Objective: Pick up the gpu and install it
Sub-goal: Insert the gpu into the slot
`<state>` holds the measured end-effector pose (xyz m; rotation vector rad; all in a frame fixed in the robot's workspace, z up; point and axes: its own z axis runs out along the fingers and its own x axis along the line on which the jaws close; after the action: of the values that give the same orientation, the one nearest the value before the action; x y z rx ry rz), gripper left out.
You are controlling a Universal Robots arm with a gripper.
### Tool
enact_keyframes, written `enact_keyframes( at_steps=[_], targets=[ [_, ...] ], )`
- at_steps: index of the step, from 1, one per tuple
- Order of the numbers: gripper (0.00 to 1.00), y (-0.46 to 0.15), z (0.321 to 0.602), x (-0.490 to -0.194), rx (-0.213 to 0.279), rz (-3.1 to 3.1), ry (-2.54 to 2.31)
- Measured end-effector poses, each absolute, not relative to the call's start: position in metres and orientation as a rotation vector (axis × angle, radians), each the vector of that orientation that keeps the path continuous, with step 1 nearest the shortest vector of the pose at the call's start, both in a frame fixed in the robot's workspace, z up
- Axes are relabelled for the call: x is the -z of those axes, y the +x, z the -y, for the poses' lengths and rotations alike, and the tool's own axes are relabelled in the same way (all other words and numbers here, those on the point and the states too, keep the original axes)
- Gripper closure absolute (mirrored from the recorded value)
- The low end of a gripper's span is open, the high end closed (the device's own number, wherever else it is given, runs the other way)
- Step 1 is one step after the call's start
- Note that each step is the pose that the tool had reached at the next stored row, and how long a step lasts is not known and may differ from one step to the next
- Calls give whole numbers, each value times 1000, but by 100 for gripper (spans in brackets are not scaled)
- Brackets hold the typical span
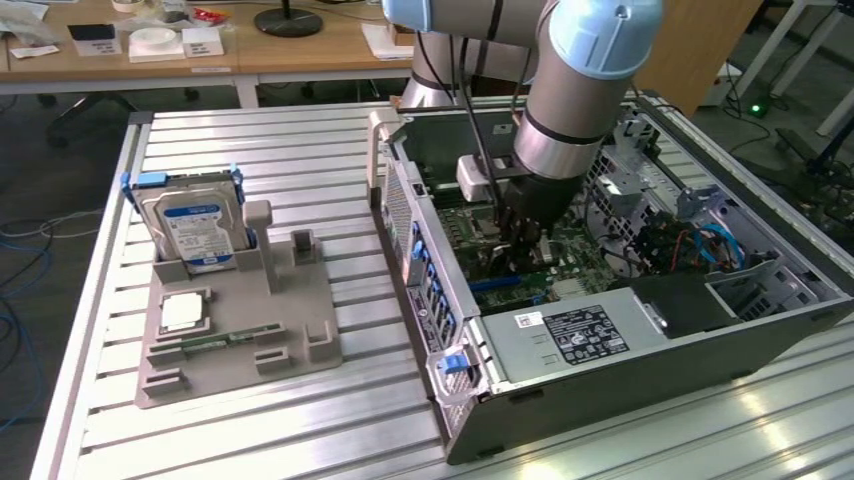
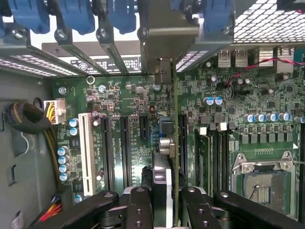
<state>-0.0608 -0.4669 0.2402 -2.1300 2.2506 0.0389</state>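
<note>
Nearest me: ribbed alu worktop (image 1: pixel 267 430), shiny slats. On it an open PC case (image 1: pixel 641 385) on its side, dark steel w/ a perforated rear wall. Grey cover w/ black label (image 1: pixel 585 335) at the case's near end.

To the exterior view's left of the case, well apart: matte grey plastic fixture (image 1: pixel 300 310). It holds a silver hard drive (image 1: pixel 194 225), blue label, standing upright. Also a square chip (image 1: pixel 183 312) lying flat and a narrow green memory stick (image 1: pixel 220 340). Nothing touches these.

Mid: arm (image 1: pixel 587 90), grey tube w/ pale-blue caps, reaches straight down into the case. Hand (image 1: pixel 527 235) sits low over the green motherboard (image 2: pixel 128 95).

Wrist view: hand clenched on the gpu (image 2: pixel 165 138), black fingers (image 2: pixel 138 207) either side, card between. Gpu shows edge-on and thin, directly under the hand, not off to a side. Long axis runs away from the hand toward the case's rear wall, parallel to the long black slots (image 2: pixel 125 148) and the white slot (image 2: pixel 86 148). Silver bracket (image 2: pixel 162 33) end is at the rear openings, under the blue clips (image 2: pixel 76 16). Card lies betw. the black slots and the metal-framed CPU socket (image 2: pixel 259 183). Seated or hovering, can't tell.

Far: wood desks (image 1: pixel 200 55) w/ papers and small boxes.
</note>
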Motion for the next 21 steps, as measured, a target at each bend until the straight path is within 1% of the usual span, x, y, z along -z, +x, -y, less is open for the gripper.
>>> enact_keyframes(
  at_steps=[21],
  targets=[
    [72,-61,467,-228,-39,-2250,-2131]
  ],
)
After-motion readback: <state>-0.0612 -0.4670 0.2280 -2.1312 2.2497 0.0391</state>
